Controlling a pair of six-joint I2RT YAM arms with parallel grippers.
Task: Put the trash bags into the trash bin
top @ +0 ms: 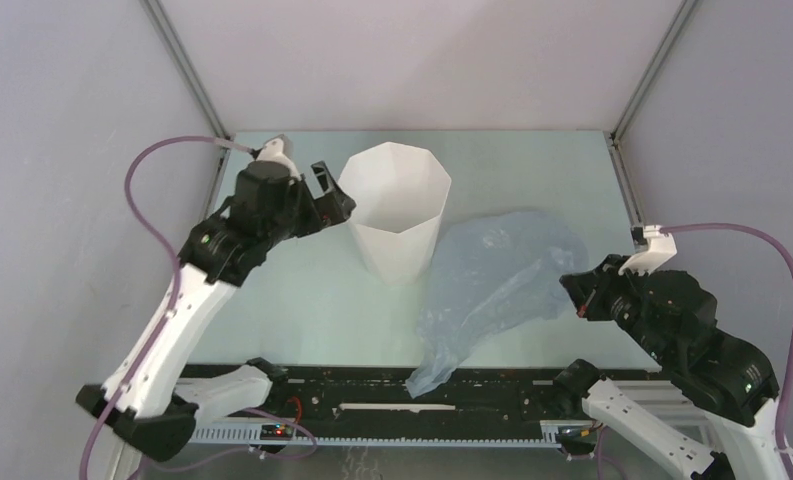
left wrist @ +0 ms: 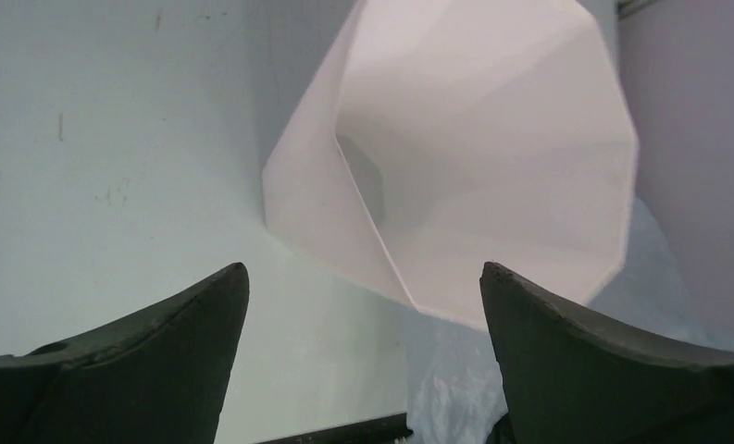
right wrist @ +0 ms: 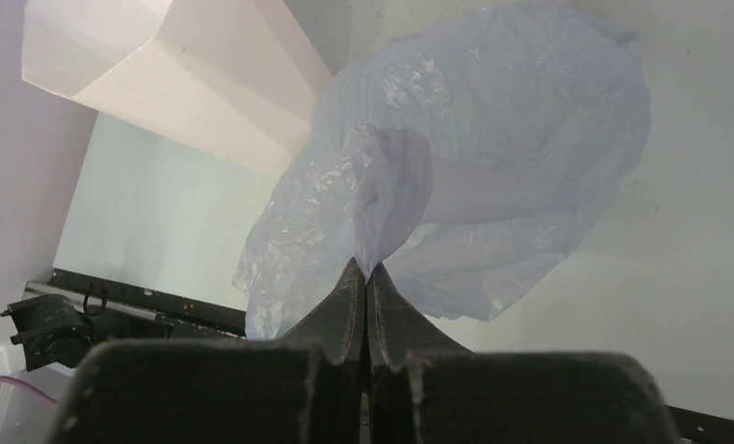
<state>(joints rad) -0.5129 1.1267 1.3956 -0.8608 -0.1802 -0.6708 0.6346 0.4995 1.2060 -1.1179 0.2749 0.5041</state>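
Observation:
The white faceted trash bin (top: 396, 210) stands upright on the table, its open mouth up; it also shows in the left wrist view (left wrist: 492, 166) and the right wrist view (right wrist: 168, 74). The pale-blue translucent trash bag (top: 492, 285) lies spread just right of the bin, one end reaching the table's near edge. My right gripper (top: 572, 290) is shut on the bag's right edge, and a fold of film rises from its closed tips (right wrist: 364, 268). My left gripper (top: 334, 195) is open and empty, just left of the bin's rim.
A black rail (top: 402, 385) with the arm bases runs along the table's near edge. Grey enclosure walls and metal posts (top: 187, 70) bound the table on the left, right and back.

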